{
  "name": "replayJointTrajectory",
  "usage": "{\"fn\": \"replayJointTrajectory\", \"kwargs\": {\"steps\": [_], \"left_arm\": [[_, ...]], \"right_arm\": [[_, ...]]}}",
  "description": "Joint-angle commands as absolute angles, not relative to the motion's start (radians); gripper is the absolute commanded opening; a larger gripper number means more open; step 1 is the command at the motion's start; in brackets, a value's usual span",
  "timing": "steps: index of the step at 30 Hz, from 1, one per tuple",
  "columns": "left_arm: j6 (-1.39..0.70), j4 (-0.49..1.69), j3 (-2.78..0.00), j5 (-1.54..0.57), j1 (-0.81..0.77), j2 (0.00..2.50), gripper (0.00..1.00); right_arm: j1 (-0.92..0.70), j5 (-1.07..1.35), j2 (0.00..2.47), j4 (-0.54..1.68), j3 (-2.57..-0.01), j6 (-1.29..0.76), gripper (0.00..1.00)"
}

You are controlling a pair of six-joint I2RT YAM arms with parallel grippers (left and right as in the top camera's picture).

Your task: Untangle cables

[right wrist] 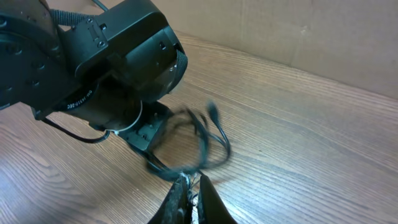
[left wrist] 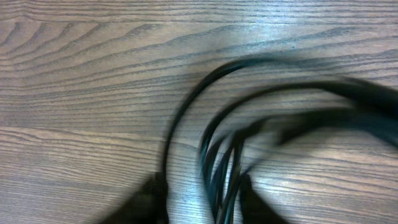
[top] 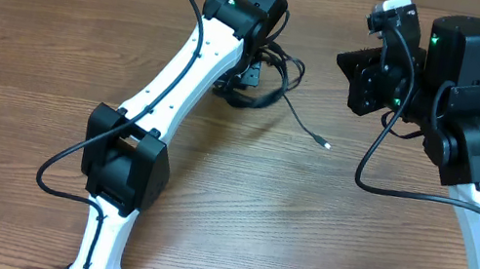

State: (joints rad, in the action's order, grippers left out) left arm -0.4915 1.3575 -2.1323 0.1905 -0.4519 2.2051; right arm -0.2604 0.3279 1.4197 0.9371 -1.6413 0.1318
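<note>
A: Left gripper (left wrist: pixel 202 204) sits closest to the lens in its own wrist view, two dark fingers (left wrist: pixel 148 202) at the bottom edge, standing apart. Is it holding anything?

B: Released, I'd say. Several strands of the cables (left wrist: pixel 214 180) run through the gap, but none looks pinched. The picture is blurred, so I won't swear to it.

A: Where is the bundle on the table (top: pixel 39 40)?

B: Bunched in loops right under the left wrist, toward the far middle of the wood. One strand trails out toward the right arm and ends in a silver-tipped plug (top: pixel 323 144) lying by itself.

A: And the right gripper (right wrist: pixel 189 194)?

B: Clenched, fingers pressed together. From overhead it hangs on its own side of the knot, apart from it. I see nothing clearly held between the tips.

A: Why that arrangement?

B: My guess is that the left arm sits over the knot to work a loop, while the right waits opposite, placed to draw the free end away. The tangle looks far from sorted.
</note>
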Motion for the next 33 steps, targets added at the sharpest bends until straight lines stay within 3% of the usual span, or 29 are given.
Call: {"fn": "replayJointTrajectory", "kwargs": {"steps": [1,8,9,10,11,12,13,15,16,29,30,33], "left_arm": [[-0.469,1.353,-2.142,0.19,-0.454,2.184,1.0],[-0.41,1.388,-2.189,0.137,-0.451,2.177,1.0],[-0.41,1.398,-2.212,0.137,-0.451,2.176,0.99],[-0.41,1.411,-2.238,0.136,-0.451,2.175,1.0],[-0.41,1.422,-2.264,0.137,-0.45,2.175,1.0],[-0.41,1.443,-2.308,0.136,-0.449,2.175,1.0],[-0.41,1.455,-2.334,0.136,-0.449,2.175,1.0],[-0.41,1.484,-2.401,0.136,-0.449,2.175,1.0],[-0.41,1.495,-2.431,0.136,-0.449,2.175,1.0],[-0.403,1.623,-2.613,0.137,-0.445,2.175,1.0],[-0.402,1.624,-2.613,0.137,-0.445,2.175,1.0],[-0.396,1.623,-2.613,0.137,-0.443,2.175,1.0]], "right_arm": [[-0.256,0.315,1.412,0.939,-1.64,0.131,0.07],[-0.256,0.318,1.415,0.943,-1.64,0.13,0.09],[-0.256,0.325,1.417,0.95,-1.64,0.13,0.27],[-0.256,0.338,1.422,0.96,-1.64,0.13,0.57],[-0.256,0.347,1.429,0.972,-1.64,0.119,0.7],[-0.256,0.345,1.446,0.991,-1.64,0.08,0.69],[-0.256,0.345,1.456,0.998,-1.64,0.065,0.58],[-0.256,0.341,1.5,1.005,-1.639,-0.023,0.25],[-0.256,0.342,1.524,1.004,-1.638,-0.08,0.18],[-0.326,0.342,1.876,1.024,-1.636,-0.913,0.1],[-0.337,0.342,1.891,1.025,-1.636,-1.001,0.12],[-0.376,0.345,1.922,1.031,-1.636,-1.222,0.38]]}}
